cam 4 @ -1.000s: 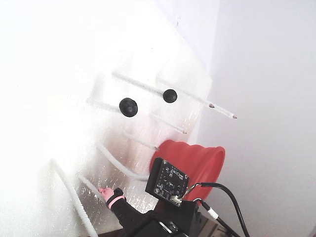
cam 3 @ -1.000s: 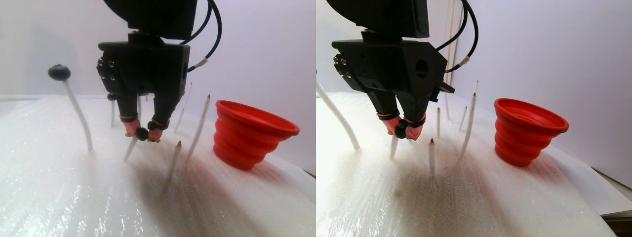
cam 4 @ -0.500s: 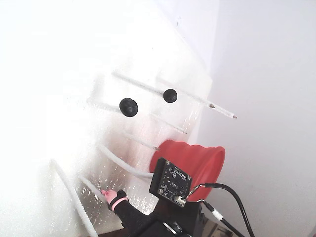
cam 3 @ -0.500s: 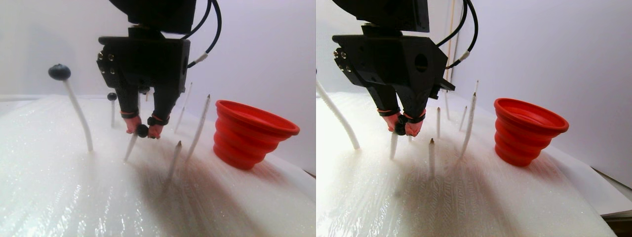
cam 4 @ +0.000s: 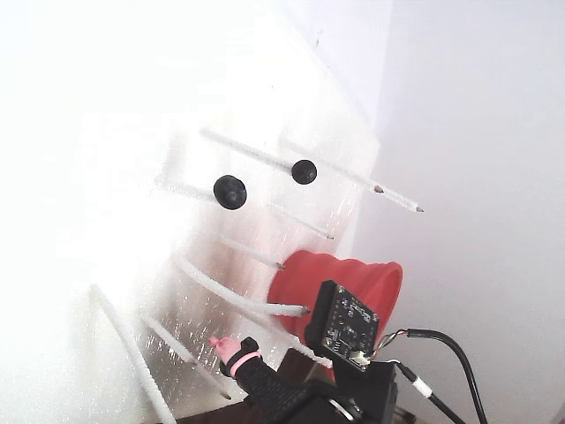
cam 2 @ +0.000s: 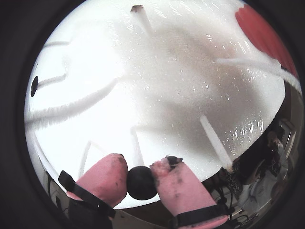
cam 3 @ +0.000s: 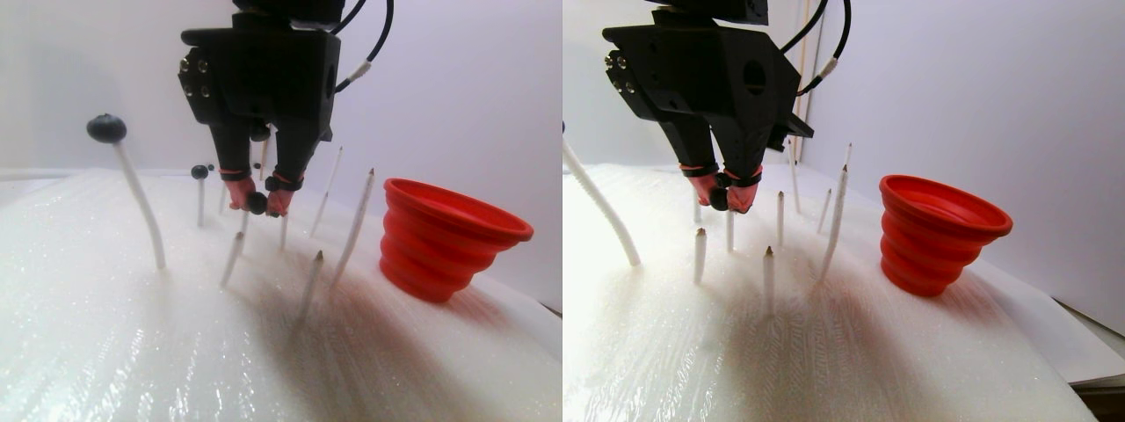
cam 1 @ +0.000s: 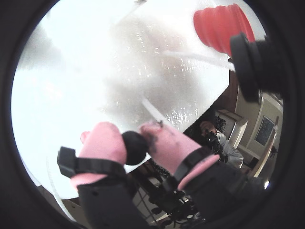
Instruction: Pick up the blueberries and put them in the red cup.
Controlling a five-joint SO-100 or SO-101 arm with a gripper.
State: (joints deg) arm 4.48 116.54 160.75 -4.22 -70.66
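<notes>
Right now one blueberry sits pinched betw. the claw tips, pink pads pressing it from both sides, so claw is nearly closed on it. Berry looks round, matte, blue-black, nearly as wide as the pads. In stereo pair view the claw hangs above the table, up-left of the red cup, well apart from it. Cup is ribbed, stepped base, wide rim, tilted on the white foam. Other blueberries sit atop thin white rods, left of the cup; two more show in fixed view.
</notes>
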